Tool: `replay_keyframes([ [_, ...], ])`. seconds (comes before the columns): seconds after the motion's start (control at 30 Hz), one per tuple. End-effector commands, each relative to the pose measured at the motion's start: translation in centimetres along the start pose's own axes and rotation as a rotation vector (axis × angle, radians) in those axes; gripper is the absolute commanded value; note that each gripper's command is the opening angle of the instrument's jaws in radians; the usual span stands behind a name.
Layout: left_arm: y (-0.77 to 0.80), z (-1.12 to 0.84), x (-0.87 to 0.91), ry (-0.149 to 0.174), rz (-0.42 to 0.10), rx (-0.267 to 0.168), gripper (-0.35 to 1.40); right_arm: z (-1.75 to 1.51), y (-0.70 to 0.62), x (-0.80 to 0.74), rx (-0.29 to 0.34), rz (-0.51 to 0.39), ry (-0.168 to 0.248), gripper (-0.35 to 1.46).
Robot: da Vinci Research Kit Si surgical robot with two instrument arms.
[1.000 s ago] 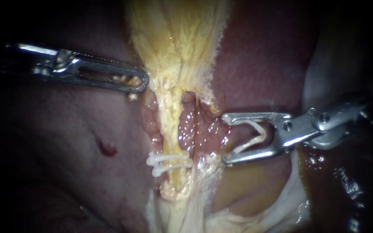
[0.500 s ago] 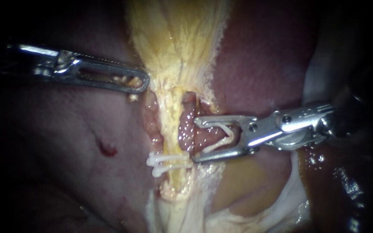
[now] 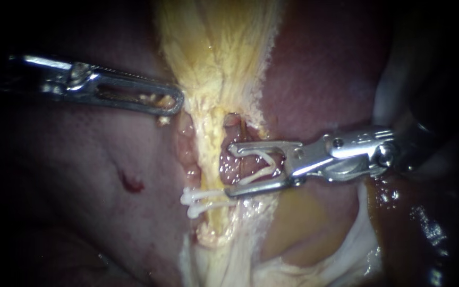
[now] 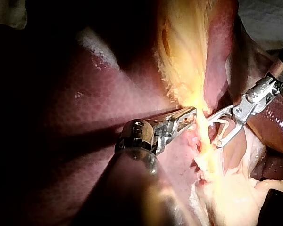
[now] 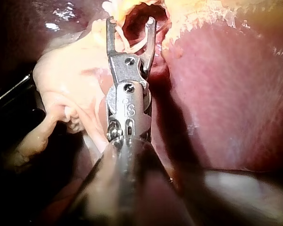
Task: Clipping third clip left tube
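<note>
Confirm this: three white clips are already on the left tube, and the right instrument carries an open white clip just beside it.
Not quite. The endoscope view shows two white clips on the left tube, not three. The rest holds: the right instrument carries an open white clip just beside it.

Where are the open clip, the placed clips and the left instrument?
open clip (image 3: 256, 176): endoscope view, lower leg.
placed clips (image 3: 203, 195): endoscope view, upper clip's middle.
left instrument (image 3: 173, 103): endoscope view, tip.
</note>
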State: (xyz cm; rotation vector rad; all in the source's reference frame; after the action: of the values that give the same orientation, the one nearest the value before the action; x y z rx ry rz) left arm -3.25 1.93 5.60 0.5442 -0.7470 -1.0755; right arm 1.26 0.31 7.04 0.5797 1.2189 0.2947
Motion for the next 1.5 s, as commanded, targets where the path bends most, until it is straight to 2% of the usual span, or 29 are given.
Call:
replay_keyframes([
  [0.03,0.00,0.00,0.00,0.000,0.000,0.000,-0.35,0.00,0.00,0.01,0.001,-0.001,0.000,0.49],
  [0.23,0.00,0.00,0.00,0.000,0.000,0.000,-0.35,0.00,0.01,0.01,0.000,0.011,0.001,0.49],
  [0.63,0.00,0.00,0.00,0.000,0.000,0.000,-0.35,0.02,0.11,-0.03,0.011,0.048,0.029,0.49],
  [1.5,0.00,0.00,0.00,0.000,0.000,0.000,-0.35,0.12,0.19,-0.06,0.057,0.119,0.075,0.49],
])
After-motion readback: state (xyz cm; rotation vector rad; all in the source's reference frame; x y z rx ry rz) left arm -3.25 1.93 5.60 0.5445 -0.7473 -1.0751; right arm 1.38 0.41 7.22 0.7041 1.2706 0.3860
